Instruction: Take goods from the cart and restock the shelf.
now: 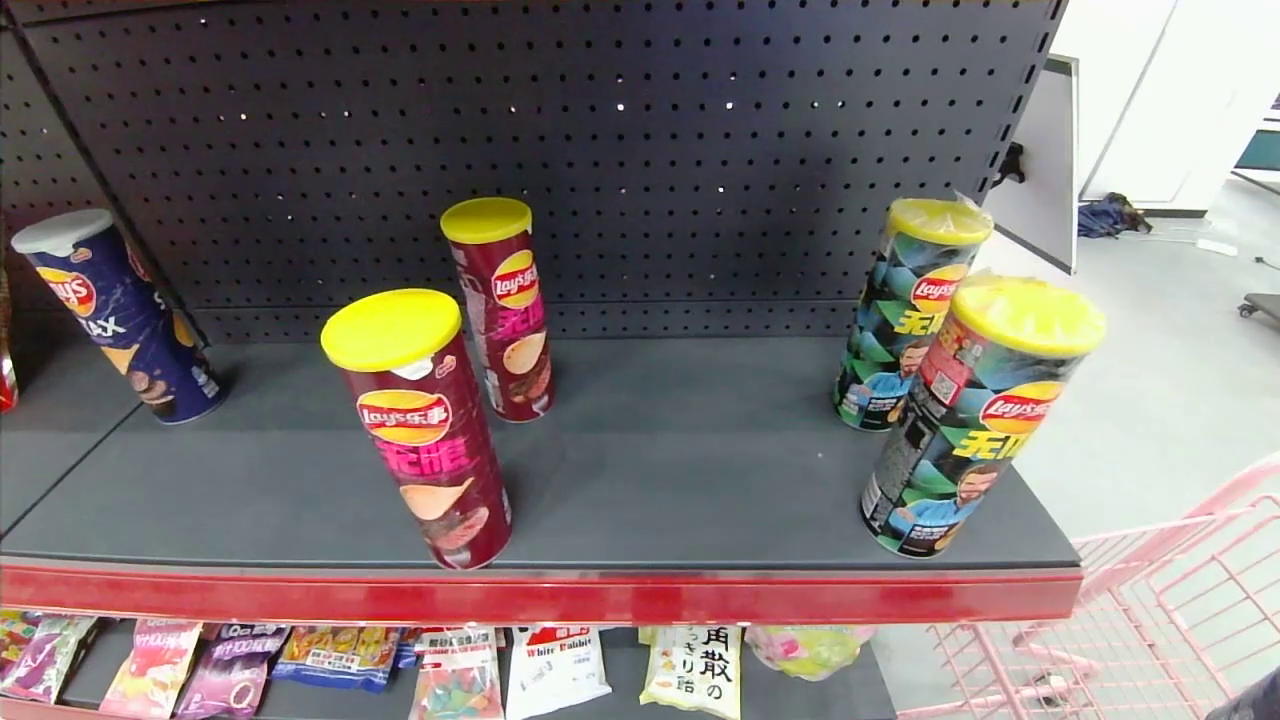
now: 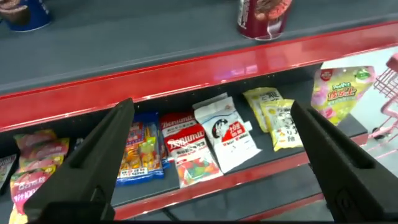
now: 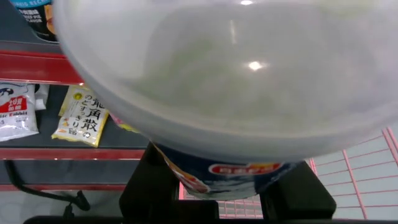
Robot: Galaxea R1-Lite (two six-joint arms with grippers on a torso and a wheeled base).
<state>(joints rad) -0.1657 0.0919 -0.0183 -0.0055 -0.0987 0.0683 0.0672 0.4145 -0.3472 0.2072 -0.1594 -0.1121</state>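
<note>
Our right pincer point(image 3: 227, 190) is clamped on a chip can point(image 3: 236, 93) near the pink cart point(image 1: 1230, 480). The can's pale lid hides most of its label, leaving a red oval on blue. Our left pincer point(image 2: 211, 168) hangs spread before snack bags point(image 2: 205, 140) under the red-edged shelf point(image 2: 186, 68), where four yellow-lidded cans point(image 1: 425, 430) stand upright.

Grey floor point(image 1: 1150, 400), perhaps white wall point(image 1: 1130, 90)
</note>
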